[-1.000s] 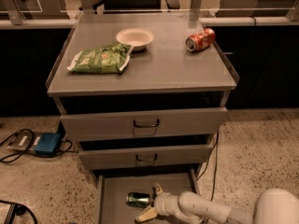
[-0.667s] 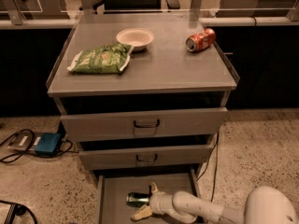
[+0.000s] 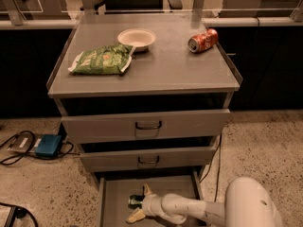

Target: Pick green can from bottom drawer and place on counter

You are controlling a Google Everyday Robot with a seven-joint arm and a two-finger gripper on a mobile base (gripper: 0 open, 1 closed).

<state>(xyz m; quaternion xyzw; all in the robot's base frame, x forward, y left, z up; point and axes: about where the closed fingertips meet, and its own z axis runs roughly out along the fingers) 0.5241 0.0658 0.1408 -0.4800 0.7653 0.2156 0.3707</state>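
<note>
Down in the bottom drawer, standing open below the two others: the green can, on its side on the flat grey floor, about midway between the left and right walls and nearer the front edge than the back. Small, dark glossy green, with a pale silvery end turned toward the left wall; right end hidden behind the gripper's wrist; dents not to be made out.

Gripper down in the same drawer, in from the front right corner, claw spread wide. One cream fingertip just behind the can, toward the back wall, the other just before it, toward the front edge, with the can lying in the gap between. Touching the can or only beside it: cannot tell. White arm running from the gripper over the drawer's right front to a rounded white shell at the lower right.

Above, the middle drawer and top drawer, each with a dark loop handle at the centre of its face. On the counter: a flat green snack bag near the left edge, a white bowl just behind its right corner, toward the back edge, and an orange-red can on its side near the back right corner, well apart from both. On the speckled floor left of the cabinet, a blue box with dark cables
</note>
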